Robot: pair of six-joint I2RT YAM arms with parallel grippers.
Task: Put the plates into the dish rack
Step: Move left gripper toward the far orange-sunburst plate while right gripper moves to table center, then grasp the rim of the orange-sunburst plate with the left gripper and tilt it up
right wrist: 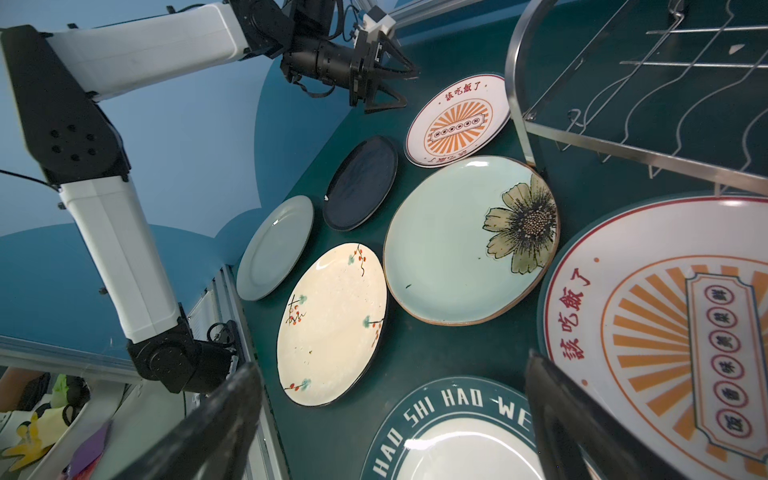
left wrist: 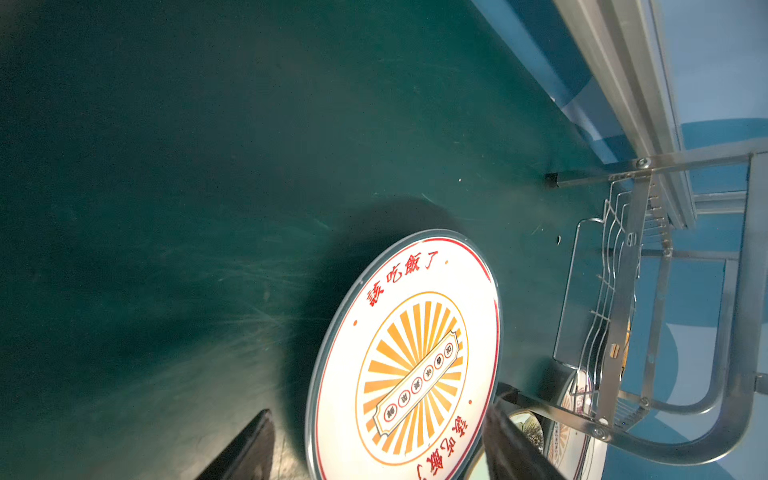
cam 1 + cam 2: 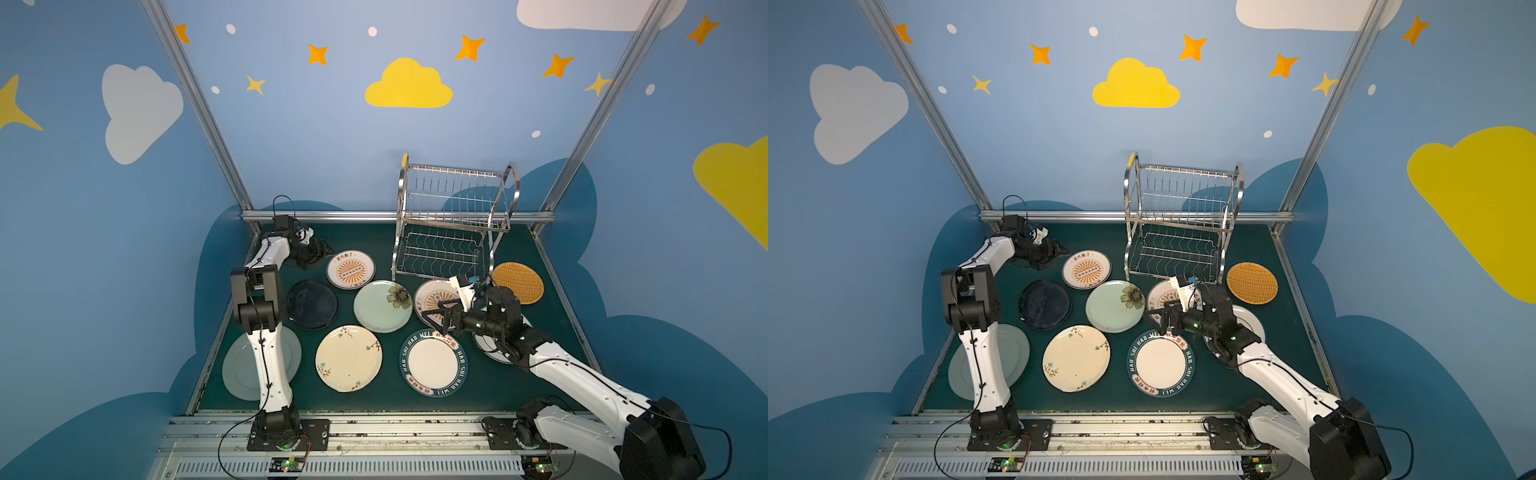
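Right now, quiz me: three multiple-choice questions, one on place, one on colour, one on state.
1. Where is the orange woven plate? A on the table beside the dish rack; B inside it; C held up in the air.
2. The lettered plate has a rim that is: A red; B teal; C yellow.
3. The right hand is: A shut on a plate; B shut on the rack; C open.
A: it lies flat beside the rack. B: teal band with white letters. C: its jaws stand apart, nothing between.

Dim, bluish light; wide-angle bending at edges; glare on the lettered plate (image 1: 457,436).
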